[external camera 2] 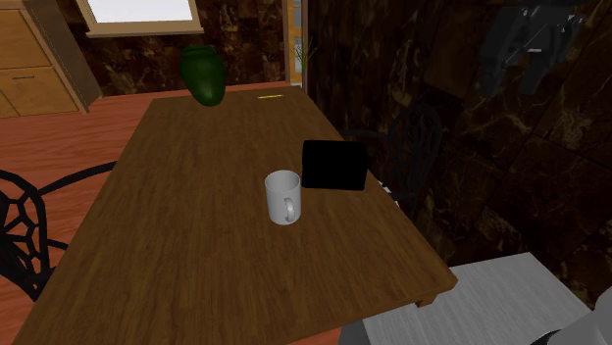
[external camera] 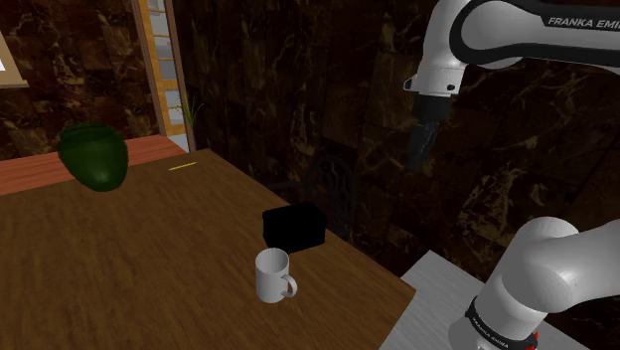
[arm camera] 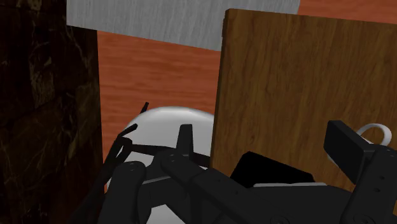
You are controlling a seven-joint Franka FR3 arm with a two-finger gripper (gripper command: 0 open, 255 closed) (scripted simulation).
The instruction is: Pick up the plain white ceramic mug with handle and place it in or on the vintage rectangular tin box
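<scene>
A white mug (external camera: 271,275) with a handle stands upright on the wooden table (external camera: 129,268), near the edge closest to the stand. In the second exterior view the mug (external camera 2: 283,196) stands just left of a black rectangular box (external camera 2: 334,165), close to it. In the shoulder view the box (external camera: 294,227) lies just behind the mug. My gripper (external camera: 422,149) hangs high in the air, off the table's side and well above both things. It is open, with nothing between its fingers (arm camera: 347,149). Past that finger the wrist view catches the mug's handle and the box (arm camera: 267,168).
A dark green vase (external camera: 94,157) stands at the table's far end, with a thin yellow stick (external camera: 182,166) near it. A black metal chair (external camera: 333,184) stands between table and dark marble wall, below the gripper. Another chair (external camera 2: 25,230) is at the opposite side. The grey stand (external camera: 437,298) adjoins the table's near corner.
</scene>
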